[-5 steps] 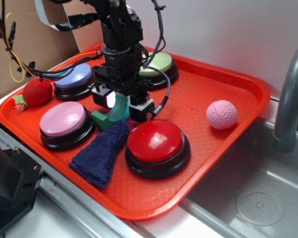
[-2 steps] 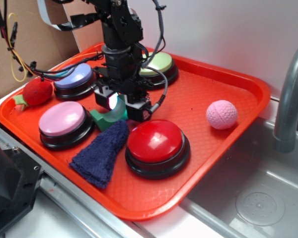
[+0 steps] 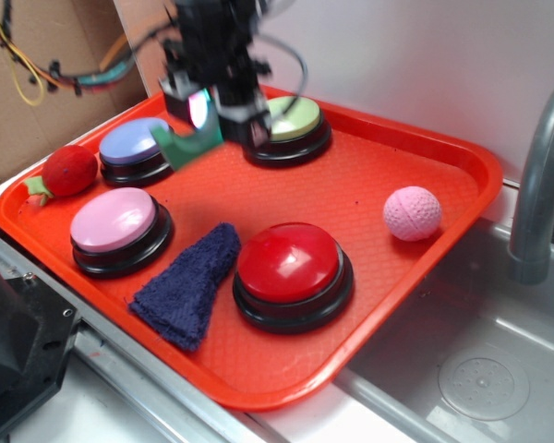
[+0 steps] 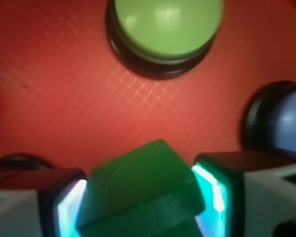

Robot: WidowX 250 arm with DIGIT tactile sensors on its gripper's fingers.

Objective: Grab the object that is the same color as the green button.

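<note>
1. The gripper (image 3: 203, 115) was seen clenched on the dark green arch block (image 3: 186, 145), which was held in the air above the orange tray (image 3: 425, 148).
2. The green button (image 3: 289, 120) lay just beside the block; the lilac button (image 3: 134, 143) sat on its other side.
3. Nearer the camera than the green button were a pink button (image 3: 114, 221), a blue cloth (image 3: 189, 281) and a red button (image 3: 289, 263).

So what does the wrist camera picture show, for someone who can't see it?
A dark green block is pinched between the gripper's two fingers, held above a red tray. Beyond it sits the pale green button at the top, with the edge of a blue-lilac button on the right.
</note>
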